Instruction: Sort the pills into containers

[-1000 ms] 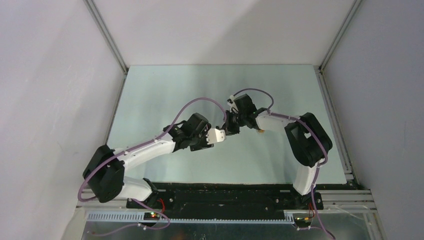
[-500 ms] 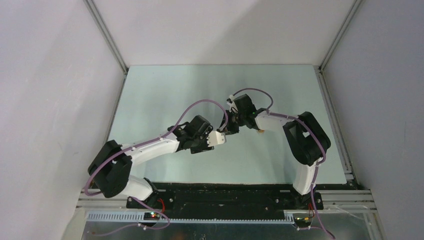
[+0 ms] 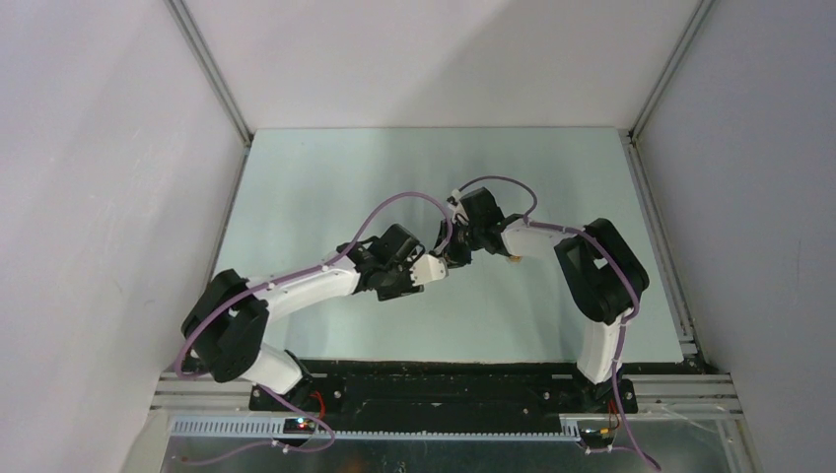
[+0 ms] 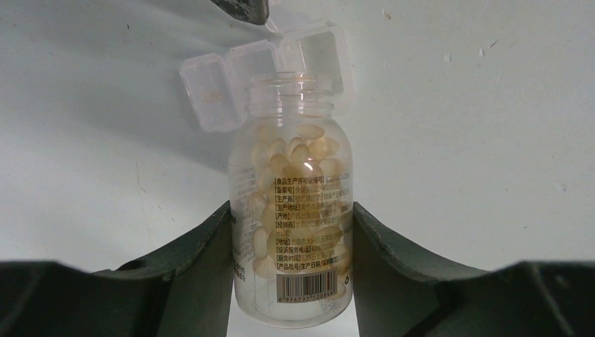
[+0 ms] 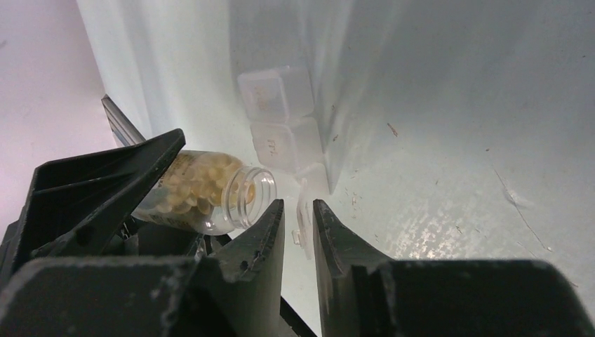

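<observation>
Pale green tabletop (image 3: 325, 187) holds the white pill box (image 5: 281, 116). My left jaws squeeze the bottle (image 4: 295, 210) of pills (image 4: 295, 151), mouth by the box. My right jaws pinch its lid (image 5: 304, 200). I should tip slowly.

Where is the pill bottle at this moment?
In the left wrist view the pill bottle is gripped in the left pincer. Its open mouth is close to the white pill box, near the middle of the table.
</observation>
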Controlling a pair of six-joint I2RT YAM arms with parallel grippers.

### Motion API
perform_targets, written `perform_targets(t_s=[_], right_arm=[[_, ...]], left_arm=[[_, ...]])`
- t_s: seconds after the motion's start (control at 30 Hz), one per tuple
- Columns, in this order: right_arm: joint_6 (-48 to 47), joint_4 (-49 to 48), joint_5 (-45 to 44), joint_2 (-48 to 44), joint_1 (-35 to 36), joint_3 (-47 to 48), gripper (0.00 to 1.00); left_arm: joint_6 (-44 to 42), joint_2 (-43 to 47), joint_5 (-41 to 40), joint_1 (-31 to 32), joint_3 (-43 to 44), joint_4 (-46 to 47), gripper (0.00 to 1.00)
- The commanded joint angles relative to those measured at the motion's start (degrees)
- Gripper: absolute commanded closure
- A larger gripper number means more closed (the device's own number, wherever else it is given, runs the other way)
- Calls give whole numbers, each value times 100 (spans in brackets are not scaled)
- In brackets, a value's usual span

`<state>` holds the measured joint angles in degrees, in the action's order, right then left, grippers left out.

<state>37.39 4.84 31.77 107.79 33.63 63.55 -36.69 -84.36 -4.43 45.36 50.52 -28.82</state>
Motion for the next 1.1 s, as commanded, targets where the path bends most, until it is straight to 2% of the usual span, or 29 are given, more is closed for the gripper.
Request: perform_targets(t_s=[0.0,0.47,0.87,1.07], right_arm=[[-92,-69,17,70,-15,-9,74],[-82,-16,-5,55,-14,-10,71],[-100,11,-8,30,-16,-9,71],[-108,27,-26,9,-28,-5,66]], left_arm=[[142,-43,-86,60,351,-106,100],[254,-327,-340,181,498,-211,100],[335,-78,-297,184,411,-103,100],[298,104,-348,177,407,-157,100]])
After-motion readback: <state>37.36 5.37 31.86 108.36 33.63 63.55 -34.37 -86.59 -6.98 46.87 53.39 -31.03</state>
